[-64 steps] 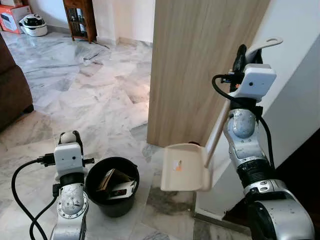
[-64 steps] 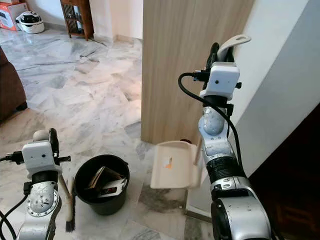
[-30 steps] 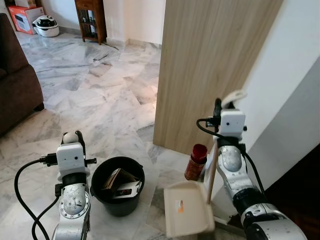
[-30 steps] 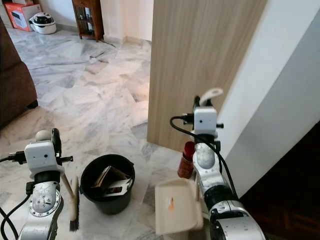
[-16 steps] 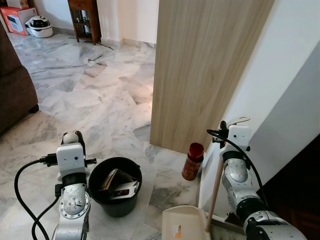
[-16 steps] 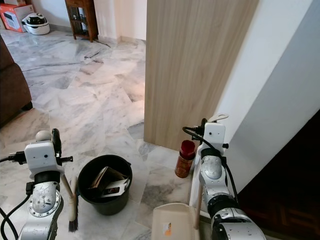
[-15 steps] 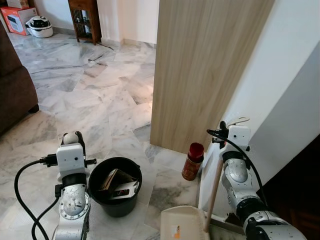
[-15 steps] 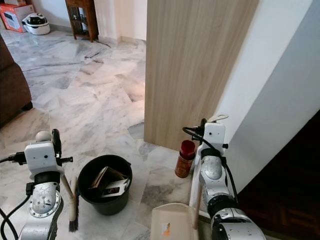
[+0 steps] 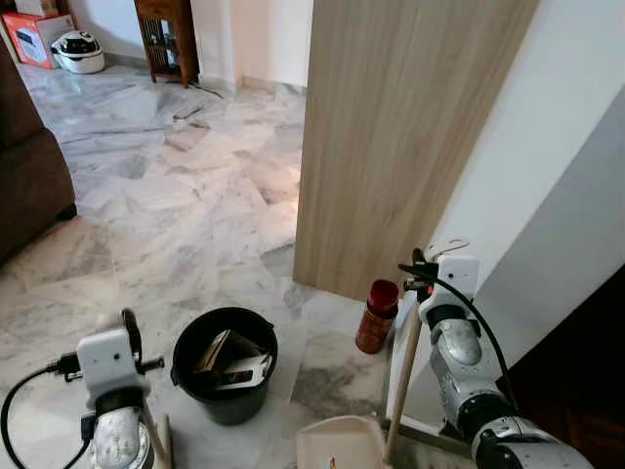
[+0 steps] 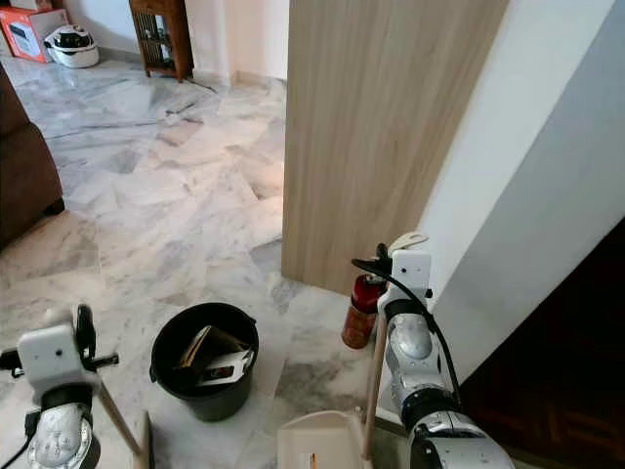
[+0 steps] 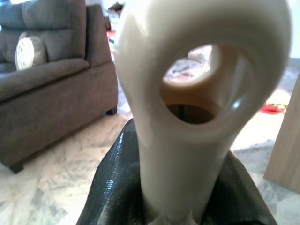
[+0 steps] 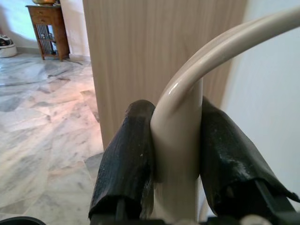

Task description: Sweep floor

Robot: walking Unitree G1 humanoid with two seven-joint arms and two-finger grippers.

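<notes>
My right gripper (image 12: 176, 117) is shut on the top of a cream dustpan handle (image 10: 374, 376), its black fingers (image 12: 124, 159) pressing it from both sides. The handle runs down to the cream dustpan (image 10: 317, 445) at the lower edge of the eye views, beside the white wall. My left gripper (image 11: 180, 187) is shut on the looped end of a cream brush handle (image 11: 187, 93); the handle (image 10: 117, 425) slants down past my left wrist at the bottom left. A black bucket (image 9: 225, 366) holding cardboard scraps stands on the marble floor (image 9: 176, 215) between the two arms.
A red can (image 9: 376, 315) stands at the foot of a wooden panel (image 9: 391, 127), just left of the dustpan handle. A brown sofa (image 9: 29, 166) lies to the far left. A wooden shelf (image 9: 166, 39) and a white appliance (image 9: 78, 51) stand far back.
The right arm has lowered the dustpan from a little above the floor down onto it by the wall. The left arm has dropped lower with the brush. The bucket stays put.
</notes>
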